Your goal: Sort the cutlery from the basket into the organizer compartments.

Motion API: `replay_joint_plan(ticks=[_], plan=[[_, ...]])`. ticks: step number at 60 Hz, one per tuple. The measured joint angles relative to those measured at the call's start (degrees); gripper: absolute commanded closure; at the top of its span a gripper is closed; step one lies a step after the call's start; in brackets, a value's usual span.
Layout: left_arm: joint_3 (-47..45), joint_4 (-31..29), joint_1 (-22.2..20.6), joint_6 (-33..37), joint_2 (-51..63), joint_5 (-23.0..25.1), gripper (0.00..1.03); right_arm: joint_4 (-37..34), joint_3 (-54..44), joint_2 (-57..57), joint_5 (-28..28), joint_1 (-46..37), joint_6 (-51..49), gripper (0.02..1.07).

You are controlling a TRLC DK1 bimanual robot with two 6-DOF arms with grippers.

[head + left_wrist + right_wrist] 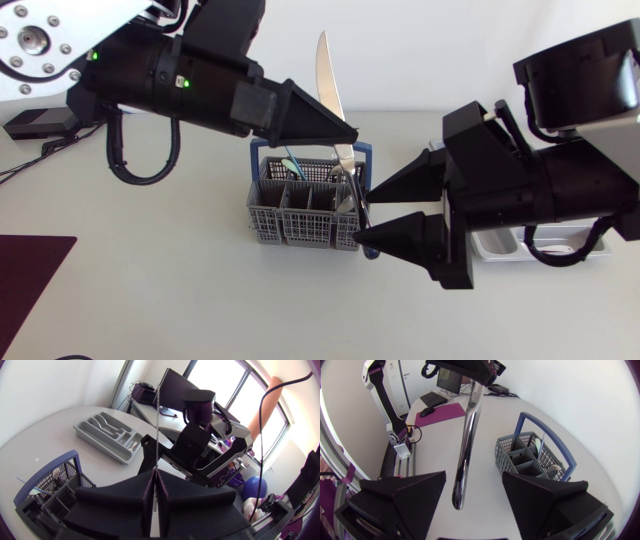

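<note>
Knife (pixel 328 85) hangs in the air over the grey basket (pixel 290 222), blade up, handle down. Our L gripper (pixel 350 135) pinches it where blade meets handle. Our R gripper (pixel 366 213) is spread, fingers either side of the handle end, not touching. Organizer (pixel 497 246) lies on the table (pixel 150 300), partly hidden under R gripper, w/ some cutlery in it.

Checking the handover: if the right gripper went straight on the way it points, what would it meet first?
Most likely the knife held by the left gripper: its handle hangs ahead between the open fingers of the right gripper. The basket sits beyond and lower; depth is unclear.
</note>
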Motion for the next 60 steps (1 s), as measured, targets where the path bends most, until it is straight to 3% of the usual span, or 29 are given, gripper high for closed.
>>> replay_joint_plan(ticks=[16, 32, 42, 46, 52, 56, 60], plan=[[0.0, -1.4, 0.0, 1.4, 0.0, 2.7, 1.0, -0.9, 0.0, 0.5, -2.8, 1.4, 0.0, 0.9], [0.0, -2.0, 0.3, 2.2, 0.0, 3.3, 0.99, -2.0, 0.0, 1.5, -4.7, 2.1, 1.6, 1.01], [0.0, -2.5, 0.4, 3.2, -0.5, 4.0, 0.75, -2.4, 0.2, 1.5, -4.6, 2.1, 3.5, 1.01], [0.0, -2.2, 0.5, 3.2, -0.7, 4.0, 0.47, -3.1, 0.2, 1.5, -4.6, 2.1, 3.5, 1.01], [0.0, -2.2, 1.1, 3.2, -1.1, 3.8, 0.17, -3.9, 0.2, 1.5, -4.6, 2.1, 3.5, 1.01], [0.0, -2.2, 1.5, 3.2, -1.5, 3.7, 0.06, -4.1, 0.2, 1.5, -4.6, 2.1, 3.5, 1.01], [0.0, -2.2, 1.6, 3.3, -2.0, 3.1, 0.05, -4.2, 0.2, 1.4, -4.2, 2.0, 3.5, 1.01]])
